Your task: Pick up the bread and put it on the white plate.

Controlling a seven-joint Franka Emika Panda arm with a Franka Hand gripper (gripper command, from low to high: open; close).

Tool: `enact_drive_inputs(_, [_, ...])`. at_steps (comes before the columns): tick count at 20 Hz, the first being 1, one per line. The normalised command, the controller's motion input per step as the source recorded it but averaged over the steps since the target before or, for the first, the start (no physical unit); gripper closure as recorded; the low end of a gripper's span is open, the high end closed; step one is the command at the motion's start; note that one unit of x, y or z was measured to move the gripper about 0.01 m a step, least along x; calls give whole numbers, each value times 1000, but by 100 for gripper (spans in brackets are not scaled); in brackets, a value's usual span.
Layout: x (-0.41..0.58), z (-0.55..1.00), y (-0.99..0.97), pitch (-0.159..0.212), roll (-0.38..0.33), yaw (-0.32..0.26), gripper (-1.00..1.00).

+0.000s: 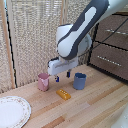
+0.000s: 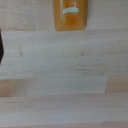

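No writing is legible anywhere; the wrist view shows only a pale blank sticker on the toast (image 2: pixel 71 15). The exterior view alone shows the clamp (image 1: pixel 63 76) hanging released above the toast (image 1: pixel 63 93), which lies on the worktable (image 1: pixel 95 107) between a pink cup (image 1: pixel 43 81) and a blue cup (image 1: pixel 79 81), well apart from the white crockery (image 1: pixel 20 106).
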Motion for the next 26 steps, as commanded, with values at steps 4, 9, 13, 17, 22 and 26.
enact_drive_inputs(4, [-17,-406,0,-16,-67,126,-100])
enact_drive_inputs(9, [7,-371,0,-31,-106,151,-100])
enact_drive_inputs(13, [25,-340,-4,-8,-121,160,-100])
enact_drive_inputs(17, [9,-227,0,1,-121,158,-100])
enact_drive_inputs(22, [0,-44,0,28,-63,117,100])
enact_drive_inputs(26, [12,-54,0,4,-27,97,100])
